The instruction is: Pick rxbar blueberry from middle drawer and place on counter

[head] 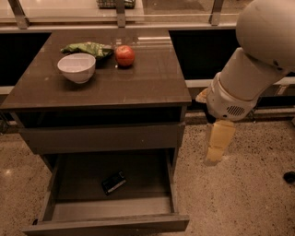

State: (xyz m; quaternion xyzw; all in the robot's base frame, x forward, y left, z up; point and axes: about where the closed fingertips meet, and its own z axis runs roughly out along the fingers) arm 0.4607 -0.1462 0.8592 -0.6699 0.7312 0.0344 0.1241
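Note:
The rxbar blueberry [113, 182], a small dark flat bar, lies on the floor of the open middle drawer [110, 224], near its centre. The drawer is pulled out below the cabinet's flat front panel. The glossy dark brown counter [143, 80] tops the cabinet. My gripper [215, 156] hangs pale and pointing down from the white arm [249, 78], to the right of the cabinet, above the floor and higher than the drawer. It is apart from the bar and holds nothing that I can see.
On the counter stand a white bowl [76, 67], a green wrinkly snack bag [87, 48] and a red apple [124, 55]. A railing with posts [120, 14] runs behind. Speckled floor [239, 198] lies to the right of the cabinet.

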